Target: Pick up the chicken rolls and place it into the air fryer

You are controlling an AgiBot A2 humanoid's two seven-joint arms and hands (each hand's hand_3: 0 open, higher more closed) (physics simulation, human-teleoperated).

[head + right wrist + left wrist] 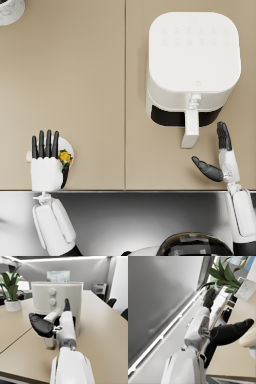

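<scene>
From the head view, the yellow-orange chicken rolls with a touch of green (65,157) lie on a small round white plate (68,146) near the front edge of the beige table (85,90), mostly covered by the left hand (47,162), whose dark fingers point straight forward side by side above the plate; whether they touch the food cannot be told. The boxy white air fryer with rounded corners (192,65) stands well apart on the right, its white handle (191,127) pointing toward the robot over a dark slot. The right hand (217,157) hovers just beside that handle, thumb spread wide, holding nothing. A white marbled pot (10,10) sits at the far left corner.

In the left wrist view, the left hand (228,333) shows its dark thumb stretched above the plate's pale rim (249,338); a green leafy plant (224,273) rises from the pot.

In the right wrist view, the right hand (50,323) is open before the air fryer (57,301), with two round knobs on its front. Dark chairs and a grey wall stand behind.
</scene>
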